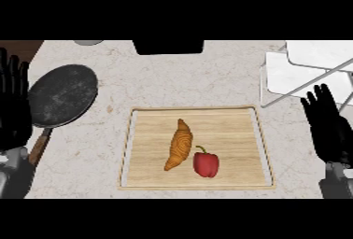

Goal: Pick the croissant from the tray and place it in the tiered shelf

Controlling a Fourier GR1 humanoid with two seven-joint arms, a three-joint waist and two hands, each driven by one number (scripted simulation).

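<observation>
The golden-brown, ridged croissant (179, 144) lay lengthwise near the middle of the pale wooden tray (234, 122), its narrow tips pointing to about twelve and seven o'clock. Just beside it, at its four o'clock, sat a glossy red bell pepper (206, 164) with a green stem; whether the two touched could not be told.

The black right hand (329, 127) stood off the tray at three o'clock, fingers straight and released, holding nothing. The black left hand (14, 100) rested open at the view's left edge, at nine o'clock, fingers up, partly in front of a round dark frying pan (62, 94) with a wooden handle.

The white tiered shelf (303, 70) with its thin metal struts waited at about two o'clock from the tray, on the right hand's side.

As a judgement: the croissant looked light, soft and flaky, likely to crush or shed under a hard pinch. The thick middle offered the best hold, taken across its short width from above. The tapered ends seemed likely to break. The pepper crowded the lower right flank, so a hold nearer the upper half seemed safer.

Nothing had yet been lifted.
</observation>
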